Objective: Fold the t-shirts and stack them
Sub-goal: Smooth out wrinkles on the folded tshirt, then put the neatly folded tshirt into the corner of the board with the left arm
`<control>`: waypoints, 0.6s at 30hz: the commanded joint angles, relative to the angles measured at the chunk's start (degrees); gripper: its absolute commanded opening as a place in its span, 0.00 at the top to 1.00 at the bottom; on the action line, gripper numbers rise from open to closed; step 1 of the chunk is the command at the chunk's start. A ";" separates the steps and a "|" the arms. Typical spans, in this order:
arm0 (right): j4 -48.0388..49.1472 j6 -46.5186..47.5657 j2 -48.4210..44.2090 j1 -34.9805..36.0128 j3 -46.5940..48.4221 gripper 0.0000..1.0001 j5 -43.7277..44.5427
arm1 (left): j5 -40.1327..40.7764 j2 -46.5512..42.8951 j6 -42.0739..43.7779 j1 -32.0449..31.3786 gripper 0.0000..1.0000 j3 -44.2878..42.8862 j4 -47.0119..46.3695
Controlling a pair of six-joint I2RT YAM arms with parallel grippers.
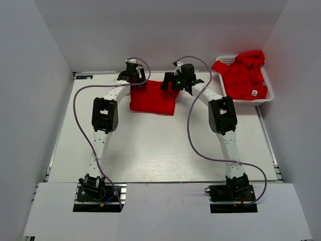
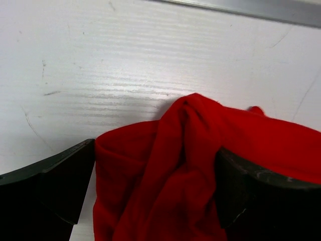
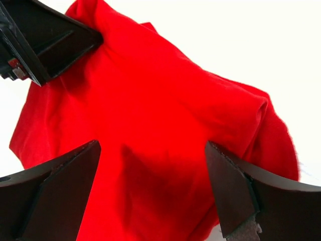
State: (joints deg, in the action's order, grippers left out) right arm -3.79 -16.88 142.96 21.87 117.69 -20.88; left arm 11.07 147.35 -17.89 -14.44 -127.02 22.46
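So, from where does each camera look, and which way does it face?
Top external: above and behind, faces down at table; left arm, right arm show.
Left wrist: on left arm, faces down at shirt edge; left gripper shows.
Right wrist: on right arm, faces shirt; right gripper shows.
All three share the shirt on the table.

This is a robot lab test cell. A bare white counter is boxed in by plain white walls on three sides, with a metal rail along its far edge. The left arm and right arm are bolted at the near edge, trailing loose purple cables. The only props are red shirts and a white basket.
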 commanded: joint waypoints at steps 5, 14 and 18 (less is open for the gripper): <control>1.42 3.61 -14.36 -0.16 -3.32 0.10 0.49 | -5.00 -14.98 -0.22 0.37 0.00 1.94 -4.70; -4.03 6.07 -26.75 -0.07 -17.03 0.10 4.70 | -5.27 -23.77 4.08 -0.42 0.00 18.64 -4.70; -4.12 8.27 -33.17 0.02 -24.68 0.10 11.90 | -4.57 -24.83 4.62 -0.42 0.00 23.74 -5.93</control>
State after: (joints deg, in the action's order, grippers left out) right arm -5.80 -11.38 113.62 21.87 97.03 -14.85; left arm 6.59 123.61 -15.00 -14.50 -106.96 15.68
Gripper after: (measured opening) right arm 0.904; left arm 0.993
